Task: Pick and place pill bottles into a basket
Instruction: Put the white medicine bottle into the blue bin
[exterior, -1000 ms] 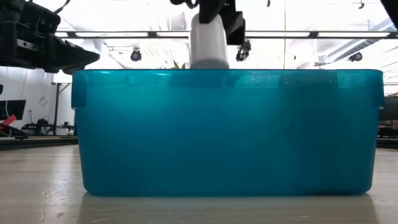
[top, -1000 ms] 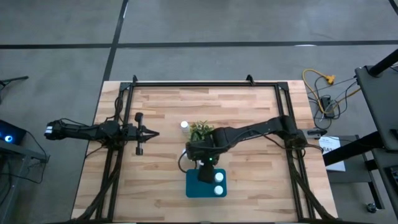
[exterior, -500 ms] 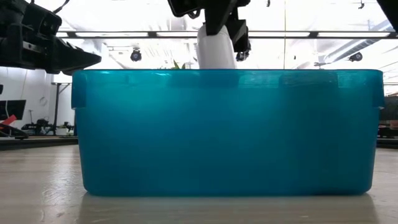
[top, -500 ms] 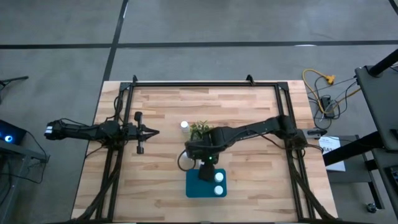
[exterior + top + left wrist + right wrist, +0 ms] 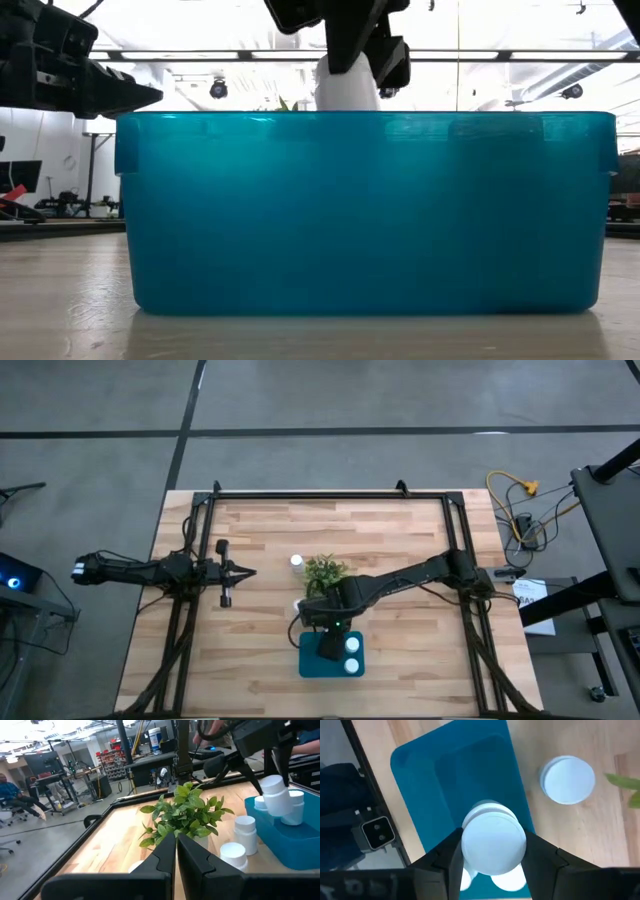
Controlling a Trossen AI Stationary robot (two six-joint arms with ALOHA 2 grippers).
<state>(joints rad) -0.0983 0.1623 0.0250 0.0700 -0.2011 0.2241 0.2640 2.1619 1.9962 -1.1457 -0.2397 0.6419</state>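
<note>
My right gripper (image 5: pixel 325 622) is shut on a white pill bottle (image 5: pixel 493 842) over the far end of the teal basket (image 5: pixel 330 657). In the low view the bottle (image 5: pixel 347 90) shows above the basket's rim (image 5: pixel 365 118), its lower end hidden behind it. Two bottles (image 5: pixel 351 645) stand in the basket. Other bottles stand on the table beside the green plant (image 5: pixel 322 571): one on its left, one on its near left (image 5: pixel 299 605). My left gripper (image 5: pixel 243 572) is shut and empty at the table's left. My right gripper pinches the bottle by its sides just under the white cap (image 5: pixel 493 845), one finger (image 5: pixel 447 857) on each side. The fingers come from above, pointing down. The bottle hangs clear above the basket, tilted a little in the left wrist view (image 5: pixel 277 795).
The plant (image 5: pixel 182 817) stands just beyond the basket's far end. Two bottles (image 5: pixel 245 827) stand between plant and basket. Black rails (image 5: pixel 330 494) frame the table. Bare wood lies to the left and right of the basket.
My right gripper has lowered the bottle a little over the basket's far end. The bottle stays in the shut fingers.
</note>
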